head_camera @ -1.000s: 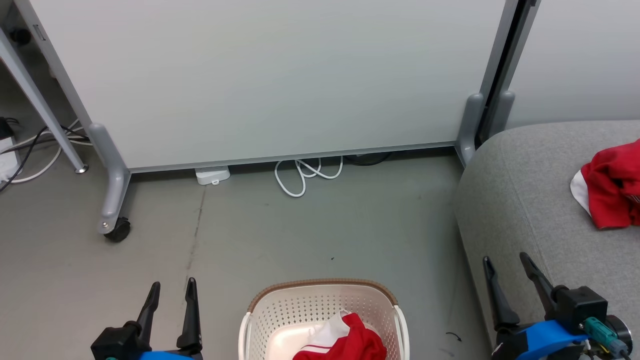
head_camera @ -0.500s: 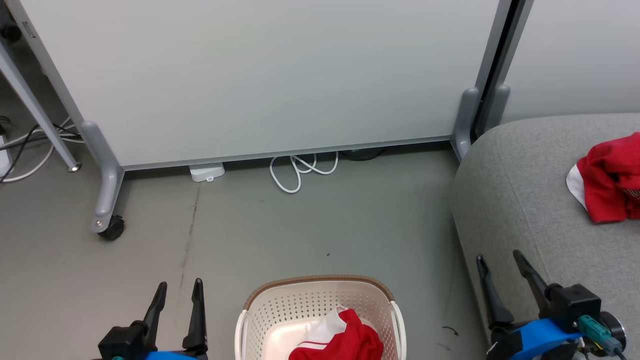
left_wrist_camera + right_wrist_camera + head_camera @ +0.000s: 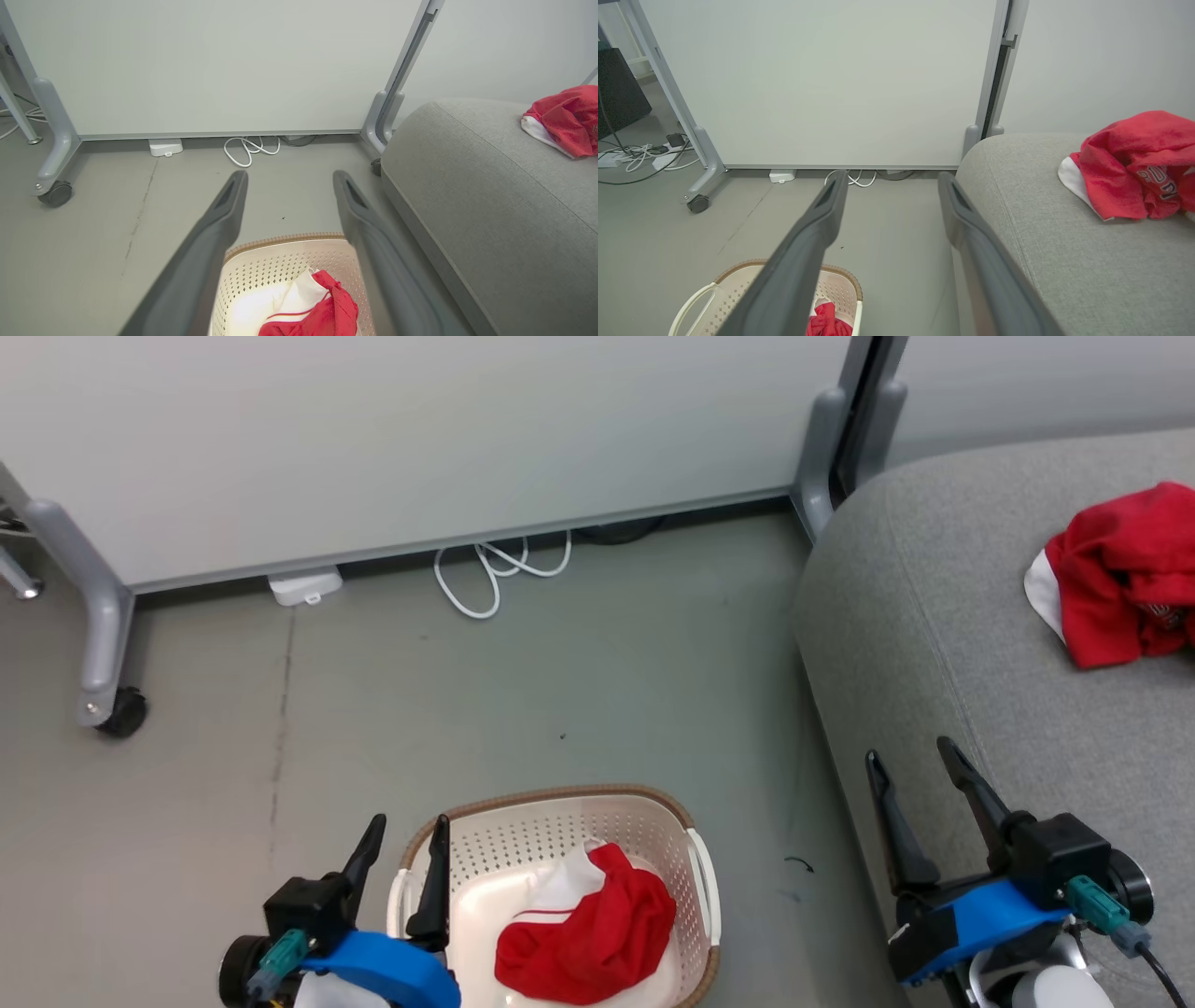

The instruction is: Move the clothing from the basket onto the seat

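A cream basket (image 3: 653, 821) (image 3: 261, 261) (image 3: 738, 280) with a brown rim stands on the floor and holds a red and white garment (image 3: 588, 933) (image 3: 322, 312) (image 3: 824, 322). A second red garment (image 3: 1116, 574) (image 3: 567, 119) (image 3: 1134, 163) lies crumpled on the grey seat (image 3: 934, 616) (image 3: 467, 186) (image 3: 1041, 224) at the right. My left gripper (image 3: 408, 835) (image 3: 289, 179) hangs open over the basket's left rim, holding nothing. At the seat's left edge my right gripper (image 3: 910, 756) (image 3: 892, 179) is open and empty too.
A pale partition panel (image 3: 420, 429) on castor feet (image 3: 117, 709) runs across the back, with a white cable loop (image 3: 490, 569) and a small white box (image 3: 303, 586) at its base. Bare grey floor (image 3: 560, 691) lies between the panel and the basket.
The head camera has tilted down and turned, so the whole scene shifted up and left. The left gripper now stands over the basket's left rim rather than to its left. Both grippers stay open.
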{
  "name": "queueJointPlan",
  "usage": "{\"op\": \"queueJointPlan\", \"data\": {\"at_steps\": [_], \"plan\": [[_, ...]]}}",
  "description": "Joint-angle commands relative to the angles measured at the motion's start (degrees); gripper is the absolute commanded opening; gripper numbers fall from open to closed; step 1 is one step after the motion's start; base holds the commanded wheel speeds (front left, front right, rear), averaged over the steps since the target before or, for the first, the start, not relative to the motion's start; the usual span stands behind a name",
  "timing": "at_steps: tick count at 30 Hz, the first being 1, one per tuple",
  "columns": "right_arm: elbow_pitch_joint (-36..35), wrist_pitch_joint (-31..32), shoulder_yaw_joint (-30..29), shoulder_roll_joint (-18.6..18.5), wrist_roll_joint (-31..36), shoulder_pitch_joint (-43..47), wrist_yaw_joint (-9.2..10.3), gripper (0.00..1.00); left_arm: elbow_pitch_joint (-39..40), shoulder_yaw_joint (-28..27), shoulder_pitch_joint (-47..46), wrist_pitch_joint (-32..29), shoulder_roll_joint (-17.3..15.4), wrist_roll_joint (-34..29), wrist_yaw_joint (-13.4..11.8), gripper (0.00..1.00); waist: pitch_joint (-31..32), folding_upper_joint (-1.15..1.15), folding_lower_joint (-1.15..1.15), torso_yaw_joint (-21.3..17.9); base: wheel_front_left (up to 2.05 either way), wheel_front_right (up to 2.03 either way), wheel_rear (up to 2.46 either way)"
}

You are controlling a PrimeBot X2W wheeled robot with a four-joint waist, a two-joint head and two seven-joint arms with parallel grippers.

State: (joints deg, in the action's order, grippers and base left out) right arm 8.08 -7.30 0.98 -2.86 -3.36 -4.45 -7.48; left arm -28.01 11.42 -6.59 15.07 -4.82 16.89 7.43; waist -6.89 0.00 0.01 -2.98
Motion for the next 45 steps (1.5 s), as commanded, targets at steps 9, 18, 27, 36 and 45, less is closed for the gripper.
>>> {"op": "queueJointPlan", "data": {"at_steps": [9, 18, 27, 36, 45], "plan": [[-2.4, -0.4, 1.5, 0.0, 0.2, -5.1, -0.03, 1.00, -8.6, 8.0, -9.9, 0.2, 0.2, 2.3, 0.0, 1.00, -12.9, 0.00, -0.01, -5.8, 0.00, 0.00, 0.00], [-2.4, -2.0, 3.6, 0.0, -0.6, -9.2, -0.02, 1.00, -19.0, 18.7, -19.5, 0.2, -1.0, 5.0, 0.0, 1.00, -23.0, 0.00, -0.01, -8.5, 0.00, 0.00, 0.00], [-1.5, -4.0, 4.5, 0.0, -1.8, -12.3, -0.03, 1.00, -28.8, 30.6, -26.8, -1.1, -1.9, 11.5, 0.0, 1.00, -30.4, 0.00, -0.01, -10.1, 0.00, 0.00, 0.00], [-1.2, -5.5, 4.8, 0.0, -2.8, -14.0, -0.02, 1.00, -33.8, 37.5, -31.9, -2.2, -3.0, 17.9, 0.0, 1.00, -35.8, 0.00, -0.01, -11.4, 0.00, 0.00, 0.00], [-1.2, -6.5, 5.8, 0.0, -3.9, -15.1, -0.02, 1.00, -40.4, 39.6, -36.7, -3.6, -2.5, 21.2, -0.2, 1.00, -39.0, 0.00, -0.01, -12.5, 0.00, 0.00, 0.00]]}}
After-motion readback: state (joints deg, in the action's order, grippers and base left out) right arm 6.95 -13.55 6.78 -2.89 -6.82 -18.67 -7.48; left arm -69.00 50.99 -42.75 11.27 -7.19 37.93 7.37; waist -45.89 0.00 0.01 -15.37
